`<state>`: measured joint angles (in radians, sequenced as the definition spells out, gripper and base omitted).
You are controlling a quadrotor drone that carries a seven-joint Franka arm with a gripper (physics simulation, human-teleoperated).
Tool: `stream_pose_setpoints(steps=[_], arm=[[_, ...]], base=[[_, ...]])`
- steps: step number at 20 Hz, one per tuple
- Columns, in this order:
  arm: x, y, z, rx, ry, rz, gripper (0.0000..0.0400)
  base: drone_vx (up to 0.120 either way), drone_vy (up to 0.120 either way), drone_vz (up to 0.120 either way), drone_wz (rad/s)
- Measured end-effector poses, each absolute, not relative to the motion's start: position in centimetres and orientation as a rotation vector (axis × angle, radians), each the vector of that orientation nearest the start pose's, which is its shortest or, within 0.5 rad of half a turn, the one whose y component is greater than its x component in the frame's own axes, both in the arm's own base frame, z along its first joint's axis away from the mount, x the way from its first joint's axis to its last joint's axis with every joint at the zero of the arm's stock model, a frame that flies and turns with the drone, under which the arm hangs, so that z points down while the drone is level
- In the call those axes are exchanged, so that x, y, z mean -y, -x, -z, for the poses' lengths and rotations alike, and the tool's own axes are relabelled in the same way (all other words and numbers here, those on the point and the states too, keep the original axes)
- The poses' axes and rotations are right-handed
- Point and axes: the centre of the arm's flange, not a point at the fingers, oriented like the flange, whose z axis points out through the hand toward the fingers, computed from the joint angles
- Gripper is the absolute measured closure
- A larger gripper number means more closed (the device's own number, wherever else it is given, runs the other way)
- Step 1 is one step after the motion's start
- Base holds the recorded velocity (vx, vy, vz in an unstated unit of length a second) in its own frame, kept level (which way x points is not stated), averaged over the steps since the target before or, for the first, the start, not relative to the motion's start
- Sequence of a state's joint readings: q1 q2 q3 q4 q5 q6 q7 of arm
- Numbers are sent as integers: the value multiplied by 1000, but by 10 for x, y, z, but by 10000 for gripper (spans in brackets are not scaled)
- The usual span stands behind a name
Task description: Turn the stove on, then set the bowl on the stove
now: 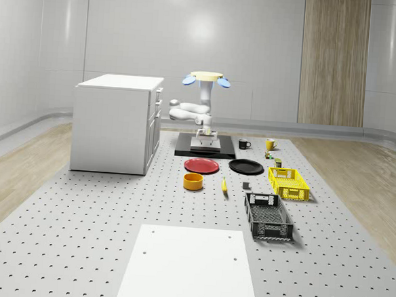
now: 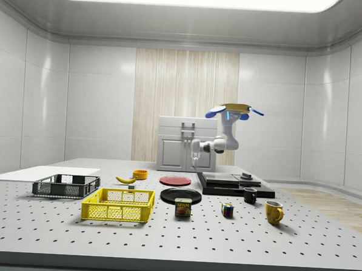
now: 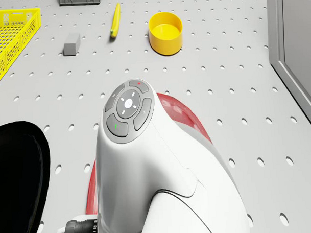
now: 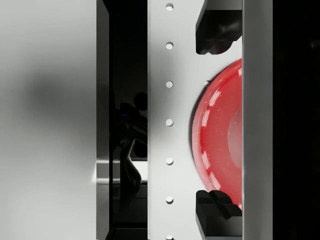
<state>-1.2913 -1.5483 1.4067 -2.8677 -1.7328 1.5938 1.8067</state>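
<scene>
So the drone point(image 1: 208, 76) is hovering above the black stove point(image 1: 205, 146), next to the white cabinet point(image 1: 115, 123), with the arm point(image 1: 195, 110) folded down in front of it. In the whole-scene view we see the gripper point(image 1: 205, 133) hanging just in front of the stove, pointing down. In the wrist view the two dark fingers point(image 4: 216, 31) are clearly apart, nothing between them but perforated counter point(image 4: 170, 100) and part of the red plate point(image 4: 220, 135), which lies straight below the fingers at the stove's edge.

The yellow bowl point(image 1: 193, 181) sits on the counter well away from the fingers, beyond the red plate, not on the stove yet. A banana point(image 1: 224, 186) lies just beside the bowl, and a small grey block point(image 3: 71, 44) a bit further along. The black plate point(image 1: 245, 167) is next to the red one. Further from the fingers we've got a yellow crate point(image 1: 289, 183) and a black crate point(image 1: 268, 216). A black mug point(image 1: 243, 143) and a yellow mug point(image 1: 270, 144) stand near the stove's far side
</scene>
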Motion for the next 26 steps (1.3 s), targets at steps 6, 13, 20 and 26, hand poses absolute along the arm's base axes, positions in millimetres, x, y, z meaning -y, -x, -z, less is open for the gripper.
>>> stream_pose_setpoints(steps=[6,13,20,26], arm=[[34,-307,-483,2,-1,-786,0],[34,-307,-483,2,-1,-786,0],[34,-307,-483,2,-1,-786,0],[34,-307,-483,2,-1,-786,0]], base=[[120,-27,-27,0],[120,0,-109,0],[120,0,0,0],[120,0,0,0]])
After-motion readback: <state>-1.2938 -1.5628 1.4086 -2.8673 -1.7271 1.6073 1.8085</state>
